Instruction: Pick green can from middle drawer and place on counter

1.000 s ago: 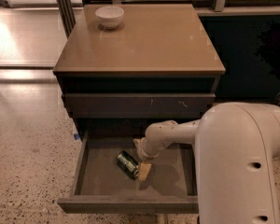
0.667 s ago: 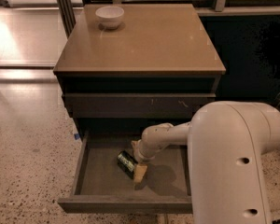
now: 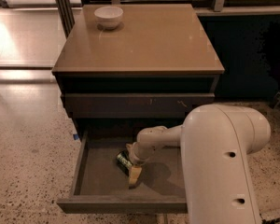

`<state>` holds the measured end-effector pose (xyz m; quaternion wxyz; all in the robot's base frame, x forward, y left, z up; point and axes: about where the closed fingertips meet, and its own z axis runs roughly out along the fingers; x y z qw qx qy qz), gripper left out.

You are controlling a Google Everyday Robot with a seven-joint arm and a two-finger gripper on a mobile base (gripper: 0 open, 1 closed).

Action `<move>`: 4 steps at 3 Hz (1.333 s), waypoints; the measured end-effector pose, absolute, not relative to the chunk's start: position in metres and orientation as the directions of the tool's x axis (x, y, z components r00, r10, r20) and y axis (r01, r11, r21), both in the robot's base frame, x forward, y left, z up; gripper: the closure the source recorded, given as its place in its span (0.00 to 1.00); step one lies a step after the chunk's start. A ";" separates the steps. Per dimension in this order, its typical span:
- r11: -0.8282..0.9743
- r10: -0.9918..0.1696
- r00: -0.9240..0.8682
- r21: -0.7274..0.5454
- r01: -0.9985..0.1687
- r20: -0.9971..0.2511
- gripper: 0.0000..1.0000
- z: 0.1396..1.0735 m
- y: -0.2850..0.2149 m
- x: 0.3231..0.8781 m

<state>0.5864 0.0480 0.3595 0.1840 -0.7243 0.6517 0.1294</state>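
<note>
The middle drawer (image 3: pixel 121 203) is pulled open below the cabinet's closed drawer fronts. The green can (image 3: pixel 123 160) lies on its side on the drawer's grey floor, left of centre. My gripper (image 3: pixel 133 172) reaches down into the drawer from the right and sits right against the can's right end, partly covering it. The glossy tan counter (image 3: pixel 149 41) is the cabinet's top, above the drawers.
A white bowl (image 3: pixel 108 17) stands at the counter's back left corner. A closed drawer front with pale scratch marks (image 3: pixel 140 104) sits just above the open drawer. My white arm (image 3: pixel 224 162) fills the lower right. Speckled floor (image 3: pixel 28 162) lies to the left.
My arm and gripper have shifted slightly left, closer onto the can. The can has stayed on the drawer floor.
</note>
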 end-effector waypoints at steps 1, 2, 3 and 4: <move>-0.083 -0.896 0.117 -0.098 -0.992 -0.427 0.16 0.359 0.048 0.586; -0.083 -0.896 0.117 -0.098 -0.992 -0.427 0.39 0.359 0.048 0.586; -0.083 -0.896 0.117 -0.098 -0.992 -0.427 0.63 0.359 0.048 0.586; -0.083 -0.896 0.117 -0.098 -0.992 -0.427 0.86 0.359 0.048 0.586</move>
